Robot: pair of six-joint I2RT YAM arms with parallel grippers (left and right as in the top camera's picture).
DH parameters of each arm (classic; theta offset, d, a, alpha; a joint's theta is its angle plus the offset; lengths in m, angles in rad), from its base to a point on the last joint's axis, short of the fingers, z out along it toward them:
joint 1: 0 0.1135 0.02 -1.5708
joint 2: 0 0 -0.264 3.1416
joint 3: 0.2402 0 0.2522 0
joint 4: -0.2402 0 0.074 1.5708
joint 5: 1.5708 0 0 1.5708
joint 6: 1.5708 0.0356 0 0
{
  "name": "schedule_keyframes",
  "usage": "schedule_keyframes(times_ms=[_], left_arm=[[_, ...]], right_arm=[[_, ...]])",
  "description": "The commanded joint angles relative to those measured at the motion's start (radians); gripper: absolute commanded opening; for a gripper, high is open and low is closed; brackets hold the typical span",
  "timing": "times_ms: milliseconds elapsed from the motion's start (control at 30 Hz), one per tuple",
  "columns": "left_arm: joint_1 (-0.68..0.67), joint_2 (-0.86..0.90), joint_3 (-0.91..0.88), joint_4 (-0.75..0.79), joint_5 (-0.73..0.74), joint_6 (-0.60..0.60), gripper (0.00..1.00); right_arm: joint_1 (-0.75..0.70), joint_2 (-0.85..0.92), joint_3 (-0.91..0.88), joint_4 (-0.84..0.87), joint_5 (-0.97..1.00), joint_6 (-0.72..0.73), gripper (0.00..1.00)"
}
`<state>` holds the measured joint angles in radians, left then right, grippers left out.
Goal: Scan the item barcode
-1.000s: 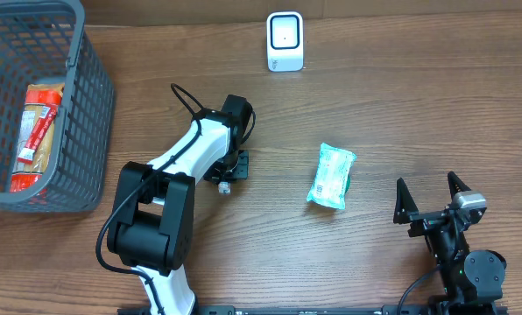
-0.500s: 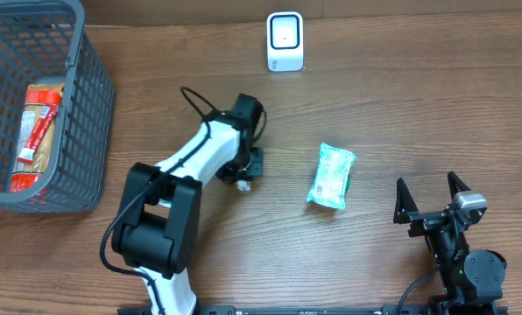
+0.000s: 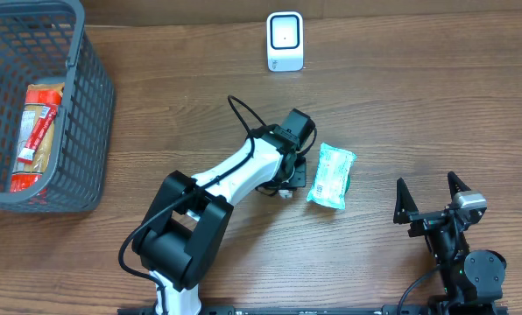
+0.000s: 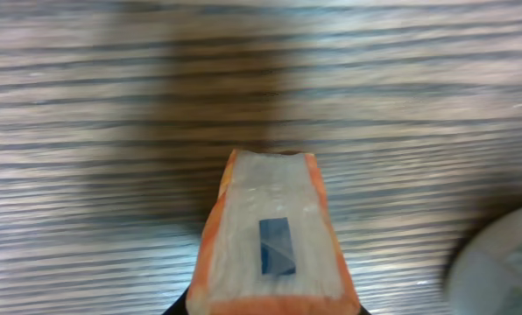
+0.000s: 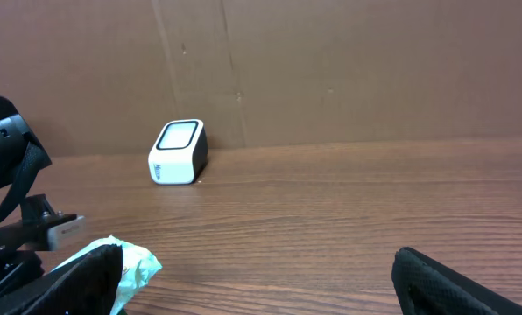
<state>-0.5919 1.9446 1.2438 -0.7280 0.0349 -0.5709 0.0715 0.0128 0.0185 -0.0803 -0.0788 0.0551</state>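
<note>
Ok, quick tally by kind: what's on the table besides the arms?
Scanner: 1
Basket: 1
Pale green packet: 1
Red-and-tan packet in the basket: 1, as far as I can tell
Total: 4

No legible text; print on teal packet (image 3: 332, 175) and red packet (image 3: 35, 131) in basket (image 3: 92, 131) too small

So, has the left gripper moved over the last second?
Yes. The left gripper has swung right: it was well left of the white scanner and is now roughly level with it, close beside the teal packet.
</note>
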Motion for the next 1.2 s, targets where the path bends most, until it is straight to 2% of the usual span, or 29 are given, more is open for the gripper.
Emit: schedule_keyframes(times_ms=[0,100,167,200,300,367,533,933,1033,1100,1133,1167], left_arm=[[-0.018,-0.009,-0.011,0.016,0.006,-0.058,0.16],[-0.02,-0.009,-0.011,0.019,-0.009,-0.058,0.17],[-0.02,-0.009,-0.011,0.018,-0.024,-0.057,0.22],[-0.02,-0.009,-0.011,0.018,-0.023,-0.053,0.25],[-0.017,-0.01,-0.01,0.016,-0.022,-0.048,0.47],[-0.017,-0.01,0.002,0.004,-0.016,-0.034,0.54],[-0.015,-0.01,0.069,-0.055,-0.022,-0.001,0.55],[0.049,-0.01,0.38,-0.312,-0.058,0.078,0.56],[0.08,-0.01,0.45,-0.377,0.023,0.144,0.59],[0.111,-0.01,0.487,-0.41,0.142,0.253,0.59],[0.126,-0.01,0.497,-0.418,0.23,0.319,0.63],[0.139,-0.01,0.499,-0.42,0.324,0.377,0.71]], right_arm=[[-0.006,-0.008,-0.011,0.003,-0.002,-0.004,1.0],[-0.006,-0.008,-0.011,0.003,-0.002,-0.004,1.0],[-0.006,-0.008,-0.011,0.003,-0.002,-0.004,1.0],[-0.006,-0.008,-0.011,0.003,-0.002,-0.004,1.0],[-0.006,-0.008,-0.011,0.003,-0.002,-0.004,1.0],[-0.006,-0.008,-0.011,0.003,-0.002,-0.004,1.0],[-0.006,-0.008,-0.011,0.003,-0.002,-0.004,1.0],[-0.006,-0.008,-0.011,0.003,-0.002,-0.004,1.0],[-0.006,-0.008,-0.011,0.003,-0.002,-0.004,1.0],[-0.006,-0.008,-0.011,0.003,-0.002,-0.004,1.0],[-0.006,-0.008,-0.011,0.003,-0.002,-0.004,1.0],[-0.006,-0.008,-0.011,0.003,-0.002,-0.004,1.0]])
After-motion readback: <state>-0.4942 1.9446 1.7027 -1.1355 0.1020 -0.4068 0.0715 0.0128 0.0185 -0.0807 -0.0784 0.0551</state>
